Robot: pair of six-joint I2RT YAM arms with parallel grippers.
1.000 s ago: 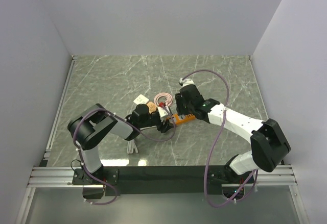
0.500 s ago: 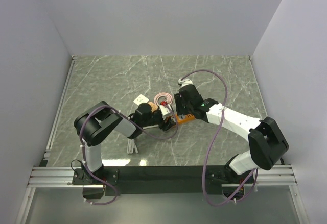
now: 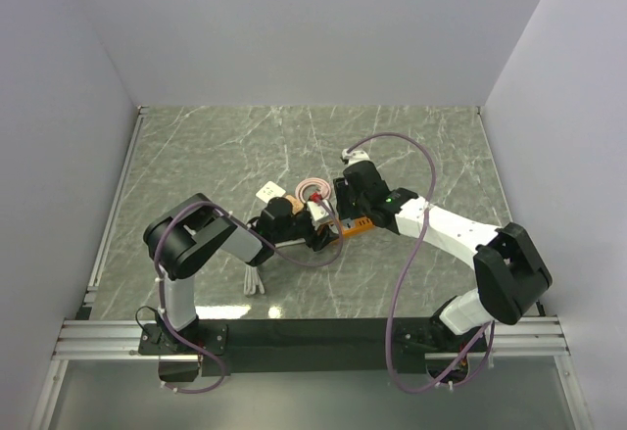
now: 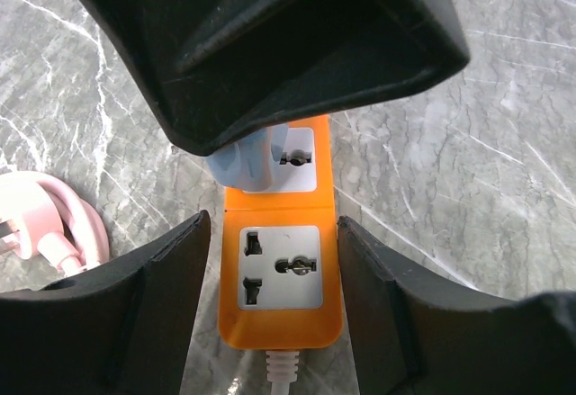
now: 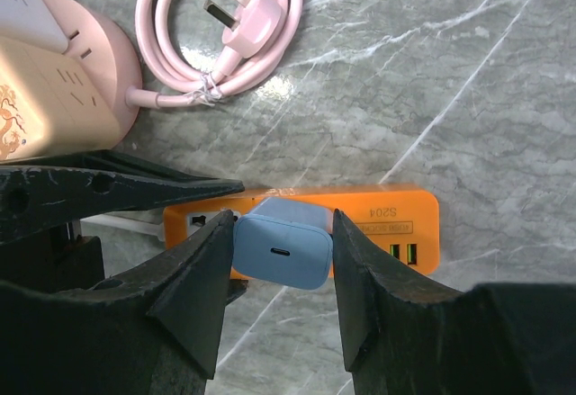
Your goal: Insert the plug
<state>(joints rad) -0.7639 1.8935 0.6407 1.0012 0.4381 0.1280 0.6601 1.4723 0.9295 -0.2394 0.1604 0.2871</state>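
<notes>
An orange power strip lies at the table's middle. My left gripper straddles its near end, a finger close against each long side of the empty white socket. My right gripper is shut on a light blue plug block and holds it against the strip at the following socket. In the left wrist view the blue plug covers only part of that socket, under the right gripper's black body. From above, the right gripper hides the plug.
A pink cable coil with a three-pin plug and a round pink socket hub lie just beyond the strip. The strip's white cord trails toward the left arm's base. Walls close in the table on three sides.
The left arm's elbow has shifted slightly to the right. Both grippers stay at the strip, the right one having edged slightly left.
</notes>
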